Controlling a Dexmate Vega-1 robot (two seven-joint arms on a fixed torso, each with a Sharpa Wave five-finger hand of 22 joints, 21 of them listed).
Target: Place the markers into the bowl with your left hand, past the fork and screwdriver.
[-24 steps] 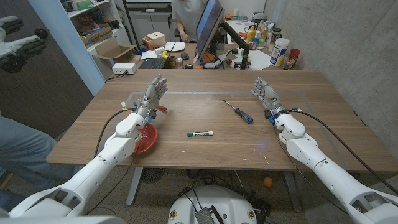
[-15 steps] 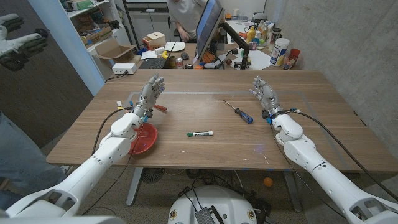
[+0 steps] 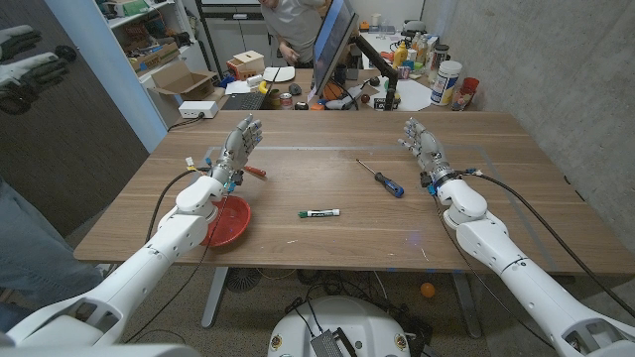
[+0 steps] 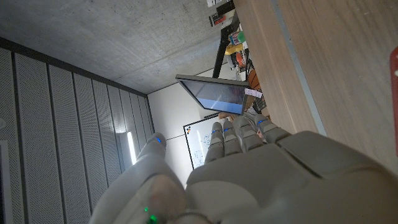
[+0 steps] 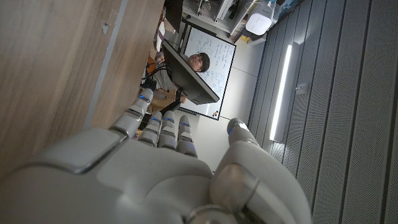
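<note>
Both hands empty over the wooden table [image 3: 337, 248]

Left hand [image 3: 238, 149] and right hand [image 3: 421, 146] hold nothing, fingers apart; green-labelled marker [image 3: 319, 213] lies centre frame, red bowl [image 3: 226, 223] lower left.

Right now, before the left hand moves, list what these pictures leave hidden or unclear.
- Red bowl: head view, its far-left part is covered by the left arm.
- Red-handled item beside the left hand: head view, partly behind the wrist and too small to name.
- Fork: nothing in the head view can be made out as one.
- Marker: head view, label too small to read.
- Screwdriver: head view, tip type too small to tell.
</note>
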